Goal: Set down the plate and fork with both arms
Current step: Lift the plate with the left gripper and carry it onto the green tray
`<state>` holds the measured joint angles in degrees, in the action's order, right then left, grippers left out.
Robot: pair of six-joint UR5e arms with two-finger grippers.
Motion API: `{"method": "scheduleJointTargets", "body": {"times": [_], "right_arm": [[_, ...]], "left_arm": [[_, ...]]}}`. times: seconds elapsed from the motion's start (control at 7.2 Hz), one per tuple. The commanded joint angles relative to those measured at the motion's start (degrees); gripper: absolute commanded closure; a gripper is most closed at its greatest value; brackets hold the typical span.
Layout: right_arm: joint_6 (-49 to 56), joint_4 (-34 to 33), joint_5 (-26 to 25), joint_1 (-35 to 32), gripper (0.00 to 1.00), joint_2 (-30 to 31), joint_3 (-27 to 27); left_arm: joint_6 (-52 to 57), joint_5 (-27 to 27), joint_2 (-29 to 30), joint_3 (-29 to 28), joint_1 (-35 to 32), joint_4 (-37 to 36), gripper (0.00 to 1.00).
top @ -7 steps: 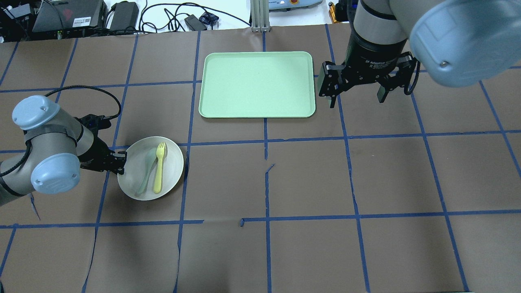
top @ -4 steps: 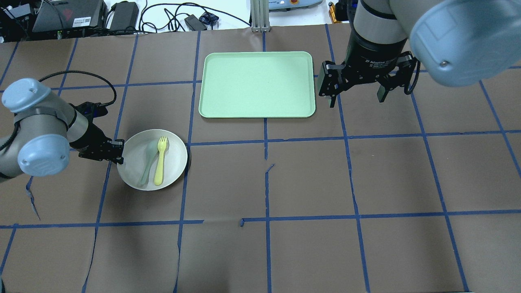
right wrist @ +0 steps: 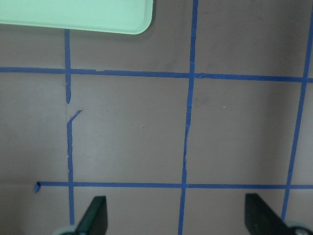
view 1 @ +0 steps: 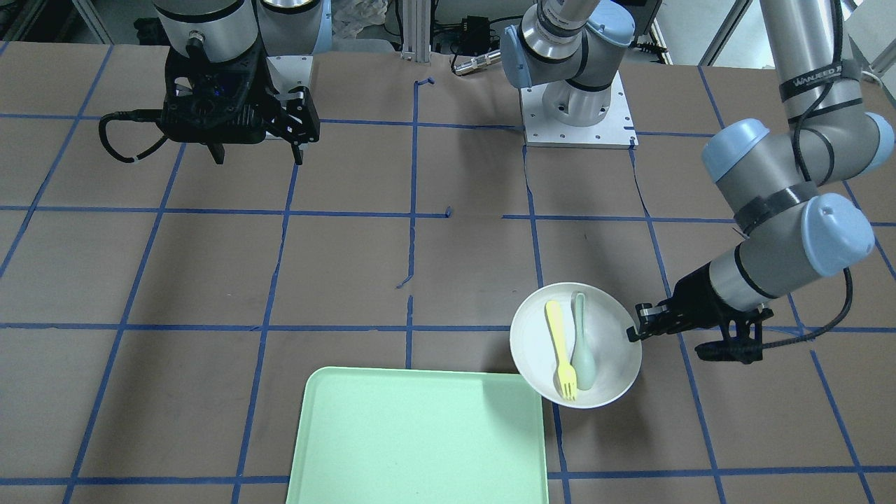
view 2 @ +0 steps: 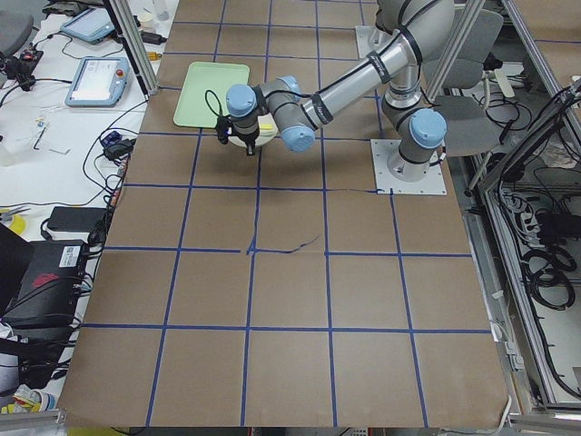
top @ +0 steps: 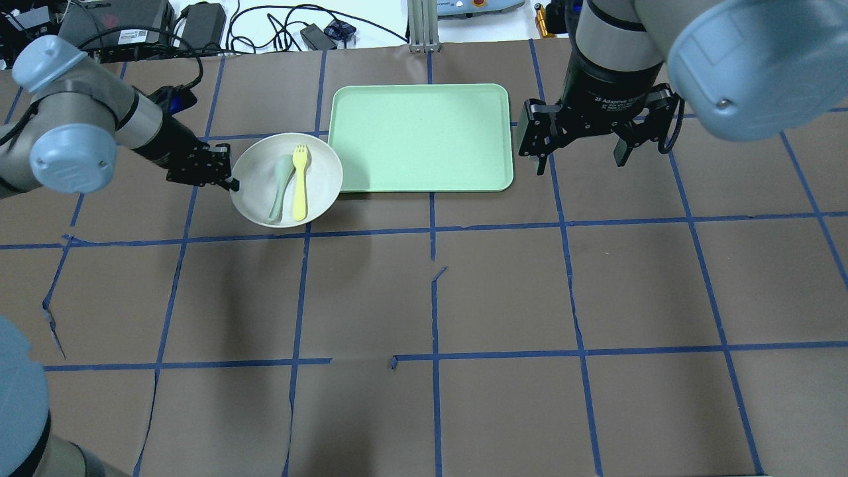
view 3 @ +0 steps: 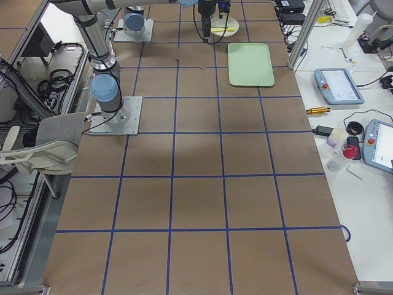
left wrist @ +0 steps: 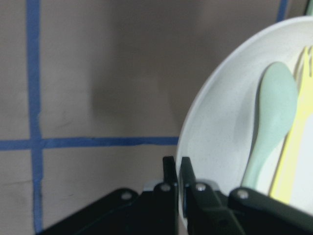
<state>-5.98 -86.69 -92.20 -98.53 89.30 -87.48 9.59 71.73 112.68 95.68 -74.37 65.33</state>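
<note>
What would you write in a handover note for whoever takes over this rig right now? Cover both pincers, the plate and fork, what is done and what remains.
The left pincer is shut on the plate at its rim, apparently holding it lifted.
The right pincer is open and empty, hanging beside the tray on the side away from the plate.
The fork and spoon lie side by side on the plate, which just overlaps the tray's edge.
Done: plate grasped.
Left: probably set the plate down, then have the right arm place the fork.
</note>
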Motion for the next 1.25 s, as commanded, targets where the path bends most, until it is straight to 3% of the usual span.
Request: {"method": "scheduleJointTargets", "body": {"times": [0.0, 0.42, 0.97, 1.11], "right_arm": [[0.0, -0.1, 0.0, 0.0, 0.0, 0.0, -0.1], [0.0, -0.1, 0.0, 0.0, 0.0, 0.0, -0.2], [0.0, -0.1, 0.0, 0.0, 0.0, 0.0, -0.2], [0.0, -0.1, -0.1, 0.0, 0.0, -0.1, -0.2]], "left_arm": [[-11.9, -2.2, 10.5, -14.2, -8.6, 0.0, 1.0], [-17.9, -3.6, 22.8, -28.7, -16.3, -0.6, 0.94], [-16.9, -2.1, 25.1, -27.7, -17.3, -2.0, 0.81], [-15.7, -0.8, 24.4, -26.8, -17.3, -2.0, 0.61]]}}
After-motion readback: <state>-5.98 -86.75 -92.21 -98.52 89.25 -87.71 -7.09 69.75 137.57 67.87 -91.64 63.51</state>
